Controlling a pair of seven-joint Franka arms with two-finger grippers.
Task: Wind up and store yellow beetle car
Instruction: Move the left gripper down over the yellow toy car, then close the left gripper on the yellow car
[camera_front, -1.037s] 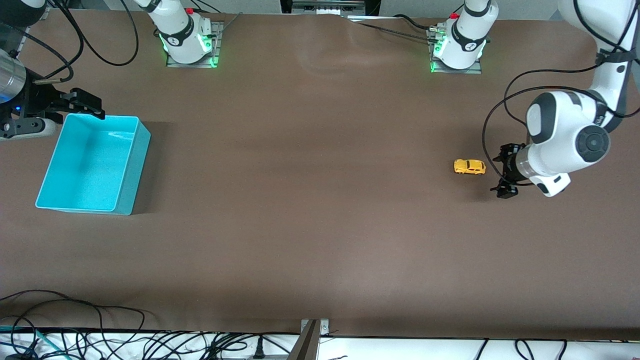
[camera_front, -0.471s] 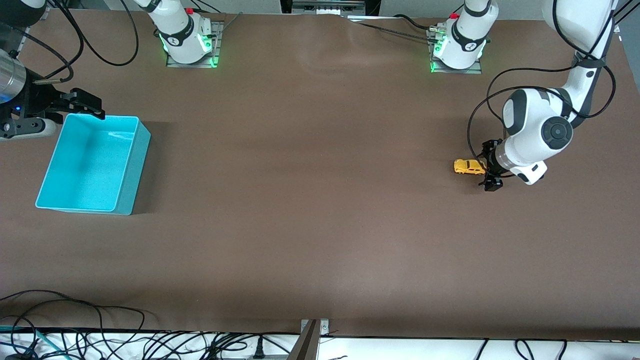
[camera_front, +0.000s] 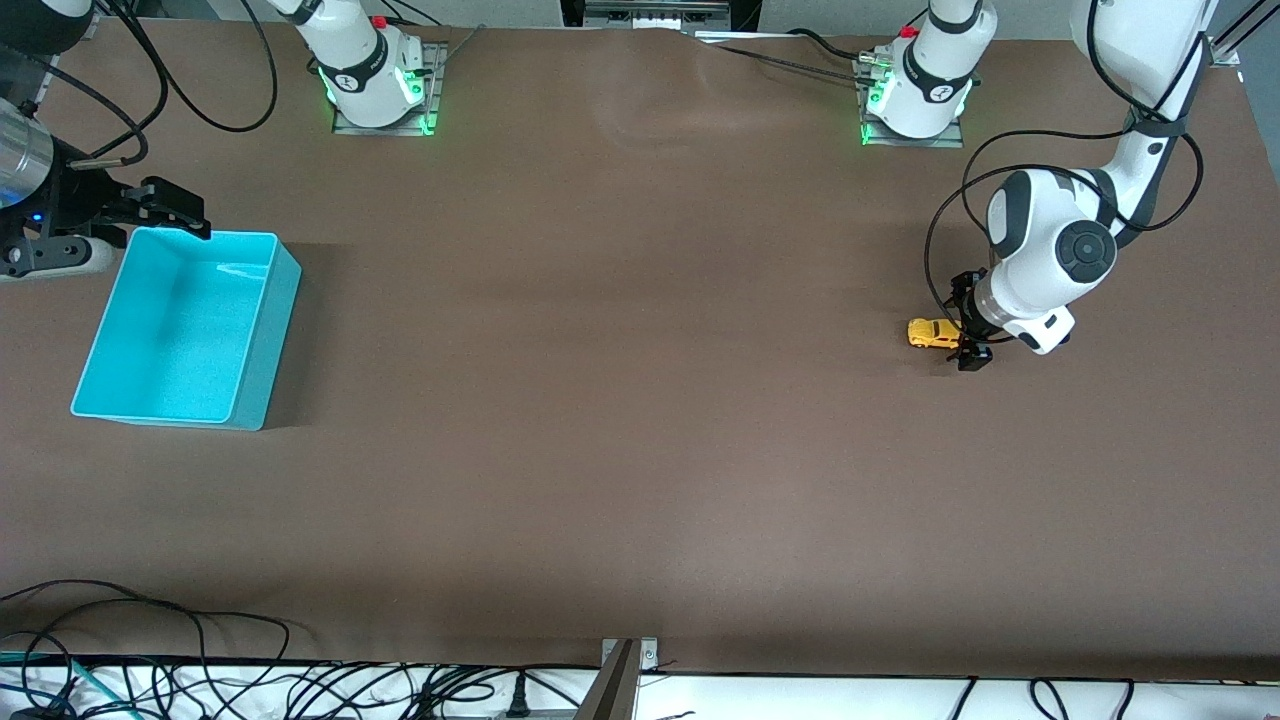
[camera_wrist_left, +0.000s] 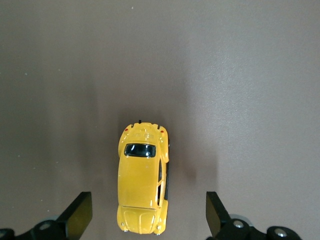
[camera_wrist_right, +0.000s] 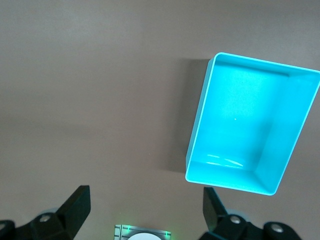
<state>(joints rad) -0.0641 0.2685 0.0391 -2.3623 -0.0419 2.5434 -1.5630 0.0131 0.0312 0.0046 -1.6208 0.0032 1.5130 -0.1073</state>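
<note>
Item: yellow beetle car (camera_wrist_left: 142, 187), on the desk (camera_front: 640, 400), untouched. Left pincer (camera_front: 968, 326) has closed in from the desk's end and now stands over the car's front, jaws wide and straddling it; grasp imminent. Right pincer (camera_front: 165, 208) waits open above the cyan bin (camera_front: 262, 330).
</note>
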